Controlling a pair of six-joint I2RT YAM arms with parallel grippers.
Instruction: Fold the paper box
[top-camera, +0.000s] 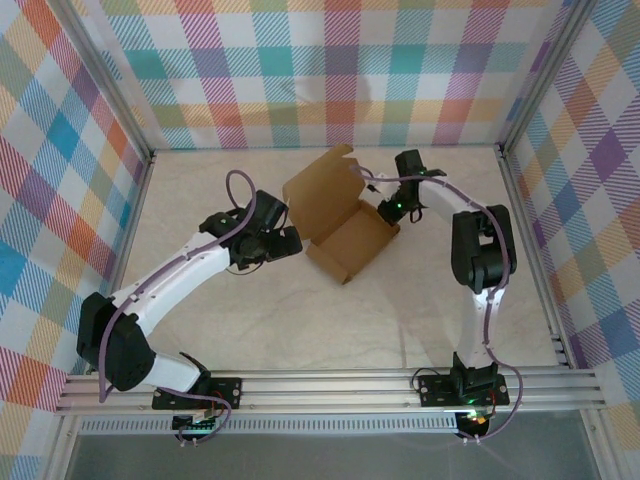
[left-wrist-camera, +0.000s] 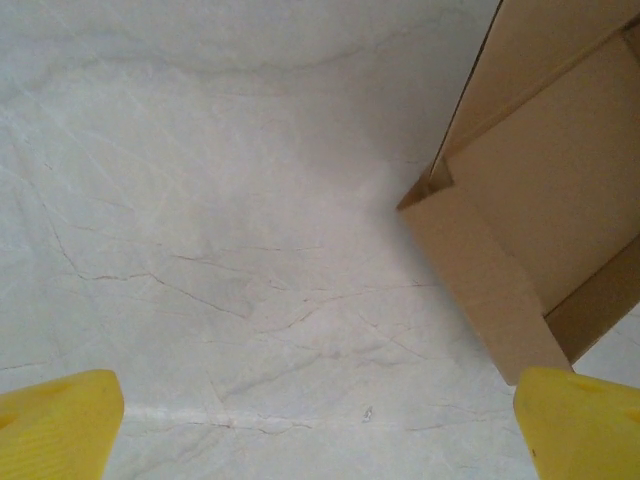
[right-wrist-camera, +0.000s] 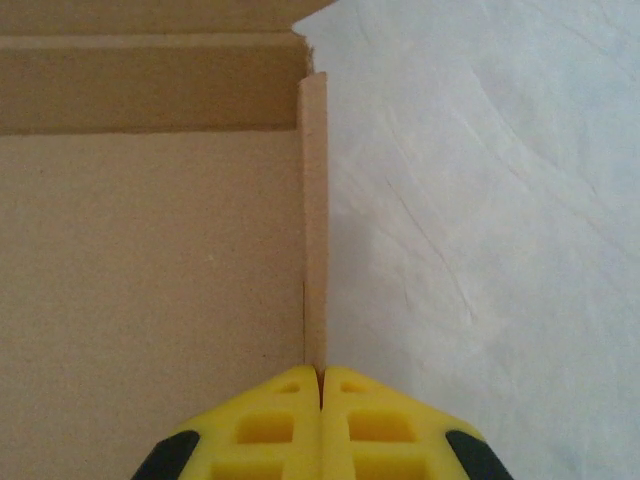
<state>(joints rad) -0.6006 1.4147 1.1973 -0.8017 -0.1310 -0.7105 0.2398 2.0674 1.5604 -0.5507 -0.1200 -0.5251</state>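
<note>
The paper box (top-camera: 345, 230) is plain brown cardboard, partly formed, lying mid-table with its lid flap (top-camera: 320, 182) raised at the back left. My right gripper (top-camera: 390, 212) sits at the box's right side. In the right wrist view its yellow fingers (right-wrist-camera: 280, 425) are pressed together on the thin upright side wall (right-wrist-camera: 315, 220), with the box floor (right-wrist-camera: 150, 280) to the left. My left gripper (top-camera: 290, 241) hovers just left of the box. It (left-wrist-camera: 320, 430) is open, with nothing between its fingertips (left-wrist-camera: 60, 425); the box corner (left-wrist-camera: 480, 270) lies ahead on the right.
The white marbled tabletop (top-camera: 300, 310) spreads around the box. Plaid-patterned walls (top-camera: 330, 70) close in the back and both sides, and an aluminium rail (top-camera: 330, 385) runs along the near edge by the arm bases.
</note>
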